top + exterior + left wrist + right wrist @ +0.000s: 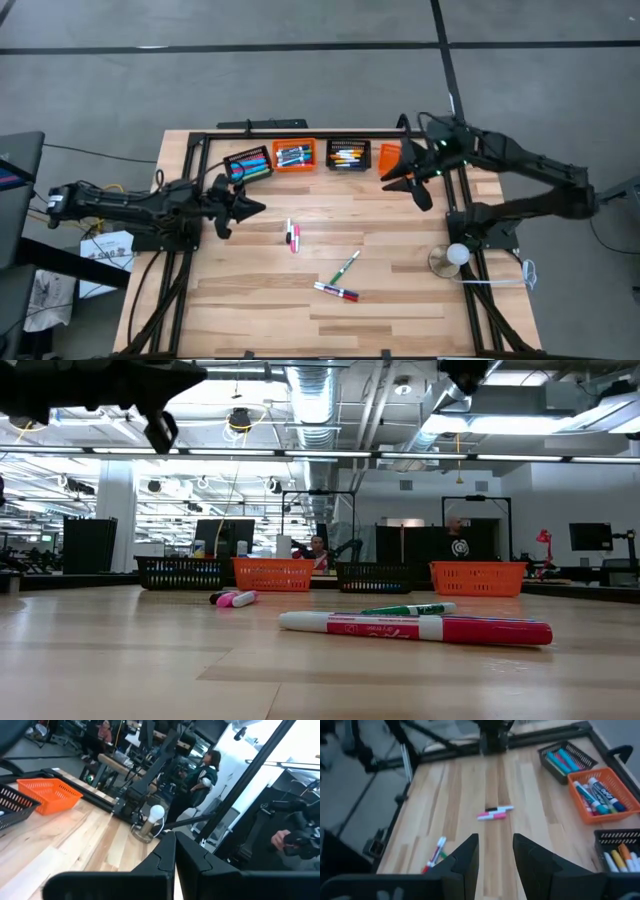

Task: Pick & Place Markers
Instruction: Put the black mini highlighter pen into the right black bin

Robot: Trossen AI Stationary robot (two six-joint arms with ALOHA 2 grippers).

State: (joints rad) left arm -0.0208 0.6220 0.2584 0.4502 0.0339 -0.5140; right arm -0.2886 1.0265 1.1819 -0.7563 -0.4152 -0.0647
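left gripper [252,208] at nine o'clock, fingers pressed together; right gripper [405,176] at one o'clock, fingers spread, empty. loose markers [337,292] lie mid-table [260,290], others fill the baskets [294,156] at twelve o'clock.

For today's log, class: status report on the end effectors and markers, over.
Left end effector shut, empty. Right end effector open, empty, by the baskets. Loose markers on table. Nothing blocking.

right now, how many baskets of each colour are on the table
orange baskets: 2
black baskets: 2
total: 4
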